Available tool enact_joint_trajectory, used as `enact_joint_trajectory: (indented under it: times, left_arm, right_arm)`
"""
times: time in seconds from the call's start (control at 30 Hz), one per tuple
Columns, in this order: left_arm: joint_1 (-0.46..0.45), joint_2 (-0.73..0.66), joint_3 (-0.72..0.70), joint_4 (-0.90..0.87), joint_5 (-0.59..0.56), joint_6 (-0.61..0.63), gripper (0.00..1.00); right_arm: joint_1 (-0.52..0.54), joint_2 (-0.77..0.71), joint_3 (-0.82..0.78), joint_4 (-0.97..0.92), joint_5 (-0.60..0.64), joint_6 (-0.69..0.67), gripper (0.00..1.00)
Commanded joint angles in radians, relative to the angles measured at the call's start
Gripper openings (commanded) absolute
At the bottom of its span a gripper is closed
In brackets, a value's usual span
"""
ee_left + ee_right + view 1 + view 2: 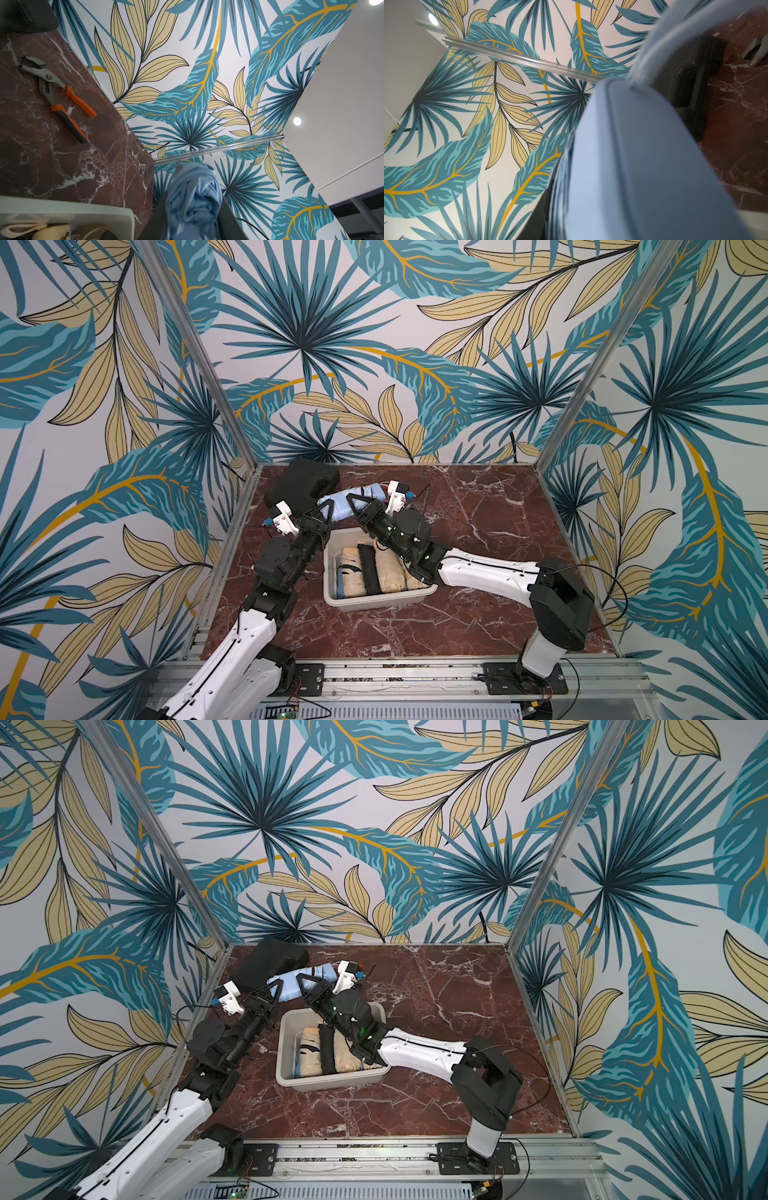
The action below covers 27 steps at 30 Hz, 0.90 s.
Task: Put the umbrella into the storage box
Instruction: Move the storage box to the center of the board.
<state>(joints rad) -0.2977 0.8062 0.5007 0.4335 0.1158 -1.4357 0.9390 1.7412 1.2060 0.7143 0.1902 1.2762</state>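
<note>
A light blue folded umbrella (341, 501) (289, 985) hangs level just behind the storage box (331, 572) (284, 1052), held from both sides. My left gripper (325, 508) (271, 992) grips its bunched fabric end (193, 197), with a dark finger pressed on each side. My right gripper (358, 502) (308, 985) is shut on the other half, and the umbrella's smooth blue body (633, 155) fills the right wrist view. One dark finger (538, 224) lies against it and the other is hidden. The white tub holds beige and black folded umbrellas (368, 568).
A black moulded case (301, 481) (266, 959) lies at the back left corner, close behind the umbrella. Pliers with orange handles (60, 93) lie on the red marble table (478, 531) right of the umbrella. The right forearm (482, 572) crosses over the tub's right corner.
</note>
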Motion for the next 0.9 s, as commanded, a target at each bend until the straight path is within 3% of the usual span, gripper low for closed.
enact_joint_trajectory:
  times: [0.0, 0.1, 0.17, 0.3, 0.47, 0.57, 0.7, 0.87]
  left_arm:
    - [-0.003, -0.041, -0.021, 0.018, 0.014, 0.009, 0.67]
    - [-0.002, -0.071, -0.044, -0.039, -0.005, 0.001, 0.91]
    - [-0.002, -0.100, -0.066, -0.091, -0.016, -0.005, 0.99]
    - [-0.003, -0.202, -0.103, -0.252, -0.025, 0.034, 1.00]
    - [-0.003, -0.330, -0.034, -0.651, -0.071, 0.199, 1.00]
    - [-0.003, -0.352, 0.041, -0.855, -0.078, 0.313, 0.98]
    - [-0.003, -0.329, 0.153, -1.096, -0.102, 0.444, 0.97]
    - [-0.002, -0.312, 0.193, -1.224, -0.091, 0.527, 0.93]
  right_arm:
    - [-0.002, 0.005, 0.032, 0.044, 0.040, -0.051, 0.24]
    - [-0.002, -0.019, 0.026, 0.025, 0.064, -0.123, 0.18]
    - [-0.009, -0.048, 0.017, -0.016, 0.084, -0.188, 0.15]
    - [-0.031, -0.145, -0.017, -0.202, 0.093, -0.314, 0.09]
    - [-0.051, -0.241, 0.000, -0.513, 0.035, -0.453, 0.06]
    - [-0.053, -0.245, 0.075, -0.720, -0.066, -0.529, 0.06]
    - [-0.052, -0.173, 0.209, -0.955, -0.296, -0.602, 0.06]
    - [-0.051, -0.060, 0.374, -1.199, -0.513, -0.670, 0.06]
